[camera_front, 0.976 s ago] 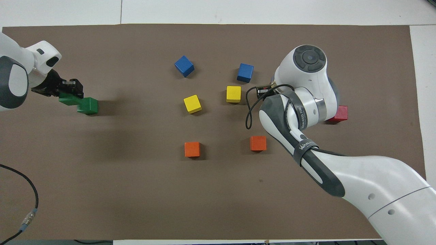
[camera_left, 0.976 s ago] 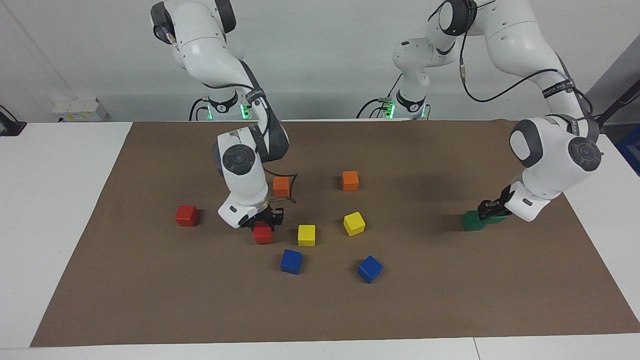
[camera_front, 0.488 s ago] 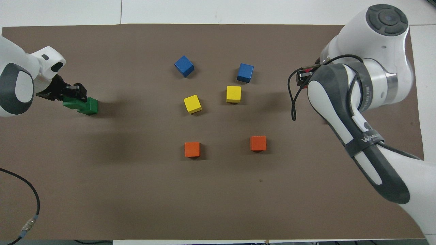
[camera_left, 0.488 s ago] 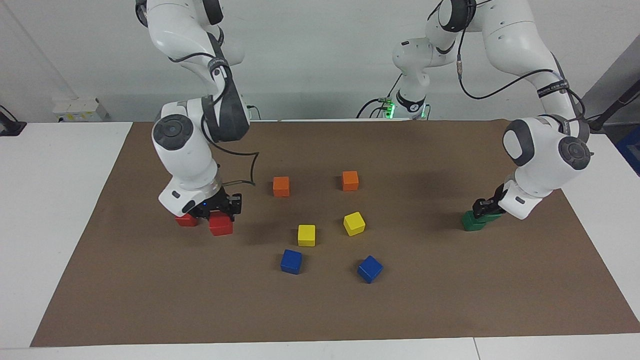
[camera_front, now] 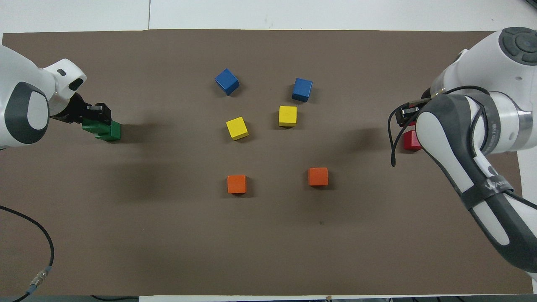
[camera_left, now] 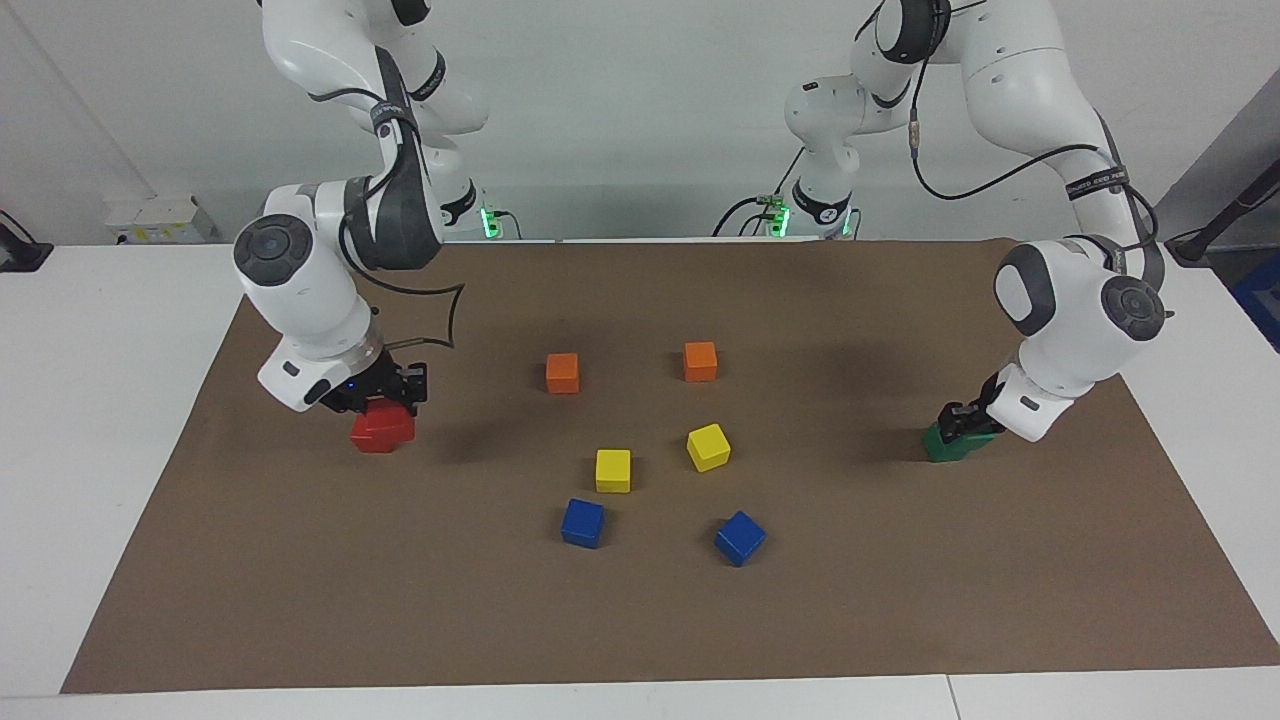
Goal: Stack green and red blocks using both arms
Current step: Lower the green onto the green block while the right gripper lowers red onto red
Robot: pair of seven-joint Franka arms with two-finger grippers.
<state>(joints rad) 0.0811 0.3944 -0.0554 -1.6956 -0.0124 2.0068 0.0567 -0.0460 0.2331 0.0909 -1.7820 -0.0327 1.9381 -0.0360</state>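
At the facing view's middle left, the right claw (camera_left: 385,398) grips a red block (camera_left: 392,419) over the second red block (camera_left: 368,437). Middle right, the left claw (camera_left: 958,417) grips a green block (camera_left: 976,437) over the second green block (camera_left: 940,447).

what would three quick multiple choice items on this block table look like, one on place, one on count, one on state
1. The right claw is over:
A. a red block
B. a blue block
C. an orange block

2. Yellow blocks on the mat:
A. one
B. two
C. four

3. The left claw is:
A. wide open and empty
B. shut on a green block
C. holding a blue block

Answers:
1 A, a red block lies beneath it.
2 B, two yellow blocks sit mid-mat.
3 B, its fingers pinch a green block above another green block.
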